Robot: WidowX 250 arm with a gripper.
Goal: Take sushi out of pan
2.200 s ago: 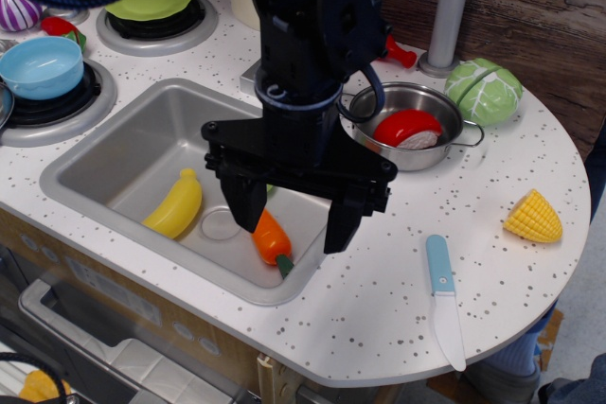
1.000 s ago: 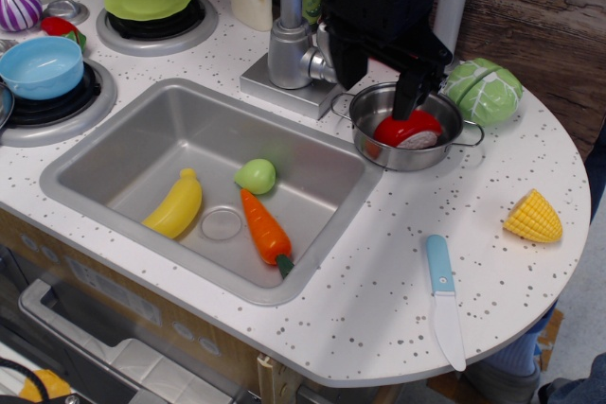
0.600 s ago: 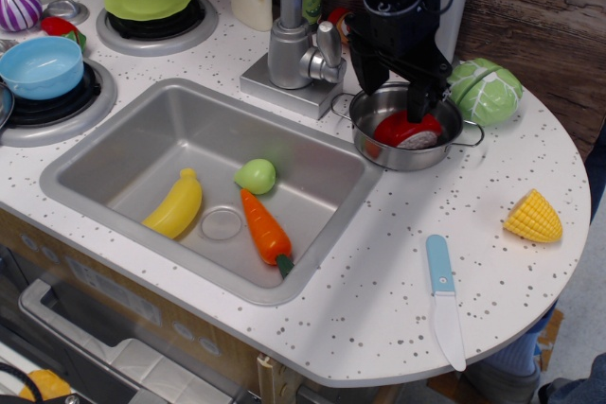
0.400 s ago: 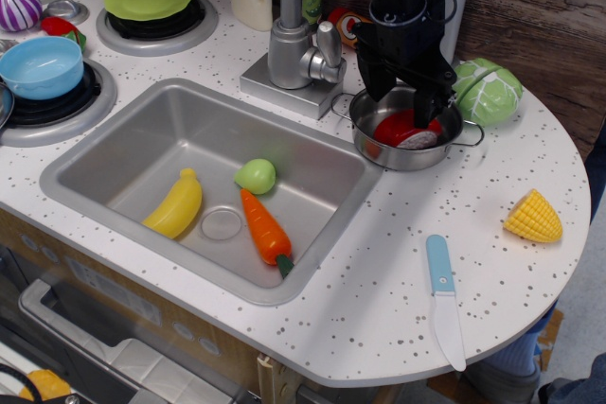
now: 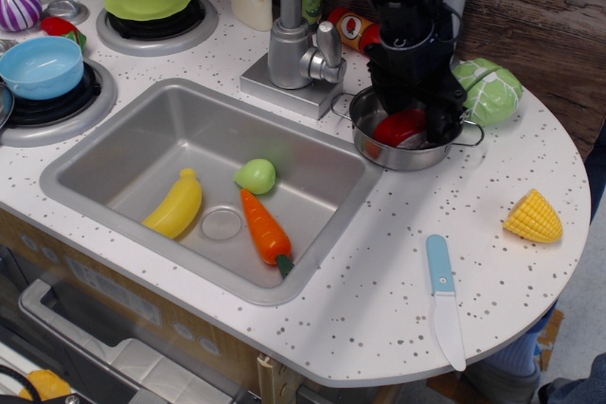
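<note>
The sushi, red on top with a white edge, lies inside the pan, a small shiny steel pot on the counter right of the sink. My black gripper has come down from above into the pan. Its jaws are open and stand on either side of the sushi, one finger to its left and the other at its right. The arm hides the back of the pan and part of the sushi. Whether the fingers touch the sushi does not show.
A green cabbage sits just right of the pan. The faucet and a red-capped bottle stand to its left. The sink holds a banana, a carrot and a green fruit. A knife and corn lie on the counter.
The arm swung from over the sink to above the pan, then lowered its open gripper into the pan around the sushi. The sushi has not moved.
</note>
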